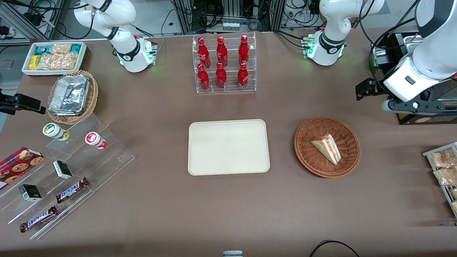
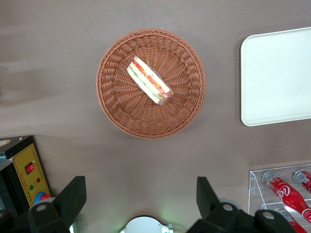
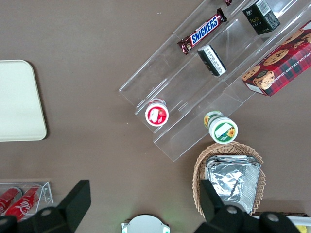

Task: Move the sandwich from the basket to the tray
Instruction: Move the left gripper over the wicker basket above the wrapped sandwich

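The sandwich, a pale bread wedge with red, orange and green layers, lies in the round reddish-brown basket toward the working arm's end of the table. The cream tray lies flat at the table's middle, beside the basket. My left gripper hangs high above the table, farther from the front camera than the basket and off toward the table's end. In the left wrist view the gripper is open wide and holds nothing, and the sandwich, basket and tray show well below it.
A clear rack of red bottles stands farther from the front camera than the tray. A black control box sits under my arm. Snack packets lie at the working arm's table edge. A foil basket and acrylic shelves are toward the parked arm's end.
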